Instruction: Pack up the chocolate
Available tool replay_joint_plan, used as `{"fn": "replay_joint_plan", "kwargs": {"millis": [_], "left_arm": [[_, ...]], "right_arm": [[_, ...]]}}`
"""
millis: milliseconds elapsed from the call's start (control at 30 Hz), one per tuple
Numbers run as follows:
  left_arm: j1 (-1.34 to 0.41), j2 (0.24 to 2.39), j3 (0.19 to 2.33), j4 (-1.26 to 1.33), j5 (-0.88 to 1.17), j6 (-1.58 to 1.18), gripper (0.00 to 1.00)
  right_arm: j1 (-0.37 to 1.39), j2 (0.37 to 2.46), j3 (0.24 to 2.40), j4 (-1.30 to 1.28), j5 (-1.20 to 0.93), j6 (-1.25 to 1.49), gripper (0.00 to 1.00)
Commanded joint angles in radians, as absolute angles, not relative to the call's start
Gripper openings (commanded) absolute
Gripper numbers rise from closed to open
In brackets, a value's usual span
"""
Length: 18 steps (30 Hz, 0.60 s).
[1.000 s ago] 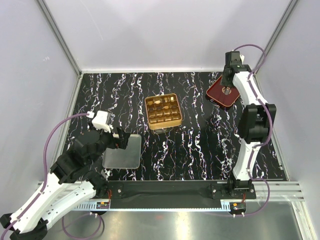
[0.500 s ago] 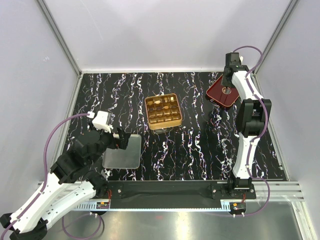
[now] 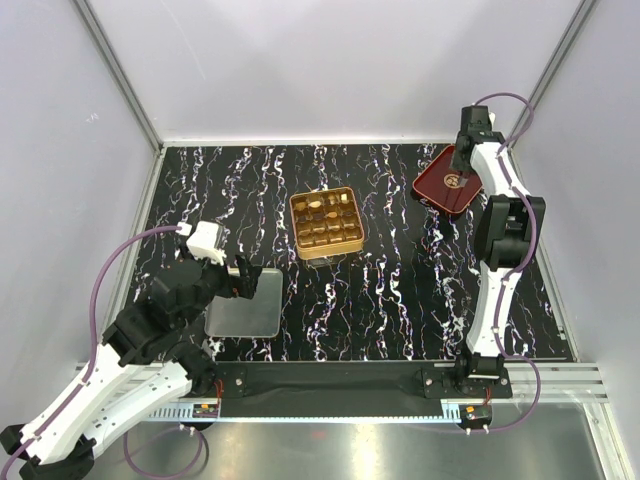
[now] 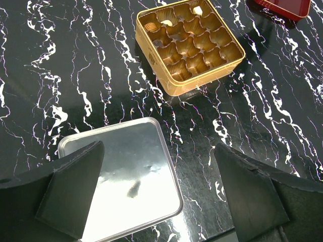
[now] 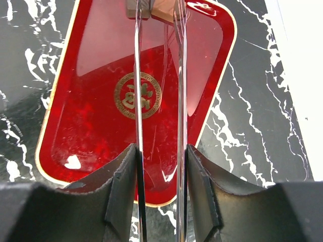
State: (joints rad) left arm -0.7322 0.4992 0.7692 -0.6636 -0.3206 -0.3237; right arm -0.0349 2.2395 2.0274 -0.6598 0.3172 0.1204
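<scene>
The gold tin point(image 3: 326, 222) with its grid of cells sits mid-table. A few small chocolate pieces point(image 4: 198, 10) lie in its far cells. My right gripper point(image 5: 160, 151) is shut on a pair of clear tongs point(image 5: 180, 101). The tongs' tips are still apart over the far end of the dark red tray point(image 5: 96, 116). In the top view this gripper point(image 3: 470, 145) is at the tray's far right edge point(image 3: 440, 190). My left gripper point(image 4: 157, 151) is open and empty, hovering over the far edge of a silver lid point(image 4: 126, 176).
The silver lid point(image 3: 243, 303) lies at the near left of the black marbled table point(image 3: 400, 290). White walls and metal frame posts close in the table on the left, back and right. The gold tin also shows in the left wrist view point(image 4: 189, 48).
My right gripper has shifted slightly right and toward the back over the red tray. The left arm has not moved.
</scene>
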Motion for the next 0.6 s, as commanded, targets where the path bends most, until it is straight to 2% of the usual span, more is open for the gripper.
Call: {"fn": "replay_joint_plan", "kwargs": {"millis": [0, 567], "left_arm": [[-0.738, 0.506, 0.769, -0.641, -0.327, -0.327, 0.99], [-0.738, 0.518, 0.769, -0.641, -0.327, -0.327, 0.99]], "right_arm": [[-0.041, 2.247, 2.083, -0.609, 0.288, 0.097, 0.48], [-0.043, 2.210, 2.040, -0.583, 0.255, 0.120, 0.47]]}}
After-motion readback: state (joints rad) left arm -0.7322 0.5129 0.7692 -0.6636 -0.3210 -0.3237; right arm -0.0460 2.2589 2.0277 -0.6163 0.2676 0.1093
